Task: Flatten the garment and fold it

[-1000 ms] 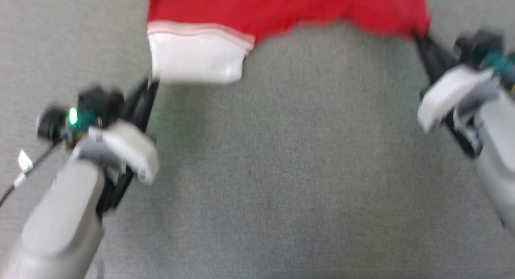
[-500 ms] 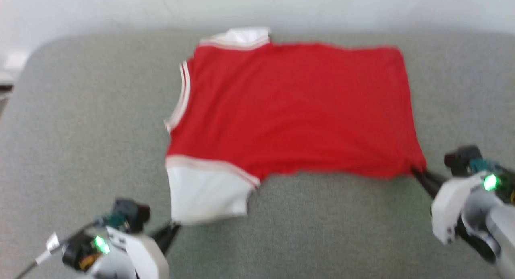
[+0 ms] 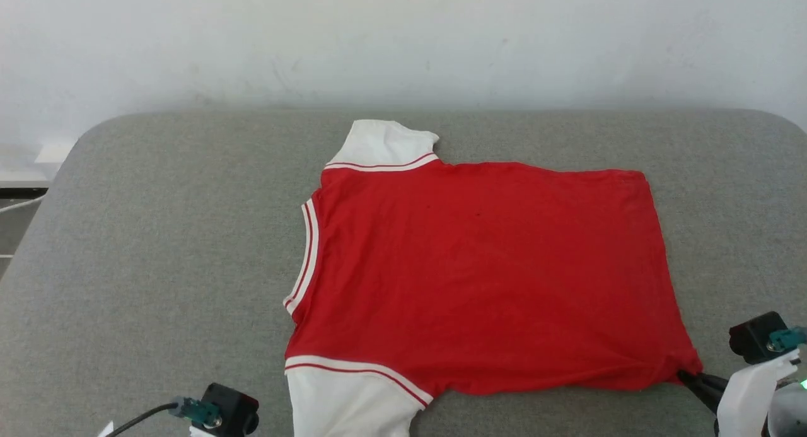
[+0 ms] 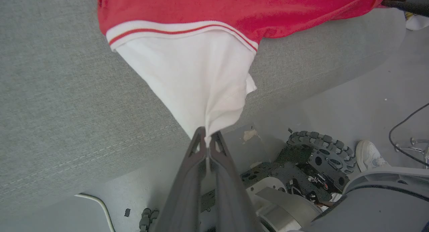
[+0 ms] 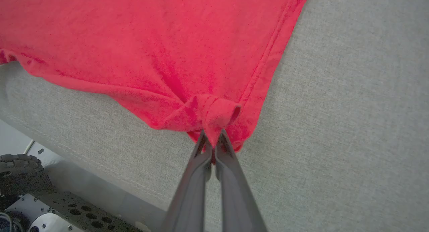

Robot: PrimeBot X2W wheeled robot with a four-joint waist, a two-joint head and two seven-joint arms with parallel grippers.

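On the grey upholstered platform (image 3: 176, 248), central and reaching its near edge, lies the red sports jersey (image 3: 479, 279) of thin fabric with white sleeves and red-and-white stripe trim. It is spread flat, plain red side up; I see no lettering on this face.

Change: over the last second my head camera has swung up from the platform's near strip to take in the whole top and the white wall (image 3: 403, 40) behind. That shift is the camera's, but both grippers have also drawn the jersey toward me. What has altered in the cloth is its near edge, which sagged in a ragged wave between the grippers and now runs close to straight.

Left gripper (image 4: 207, 138): fingers together, clamped on the tip of the near white sleeve (image 4: 191, 74), which is drawn to a point past the platform's near edge. Right gripper (image 5: 211, 138): fingers together on the bunched near-right hem corner. Both have kept their hold.

Reading: I judge the flattening almost done and the fold not yet begun. The bunched corner and stretched sleeve will need smoothing once released.

Orientation: striped neckline (image 3: 307, 260) faces left, hem (image 3: 659, 248) faces right, so the long axis runs left to right. The far white sleeve (image 3: 381, 144) points away from me, the near one toward me.
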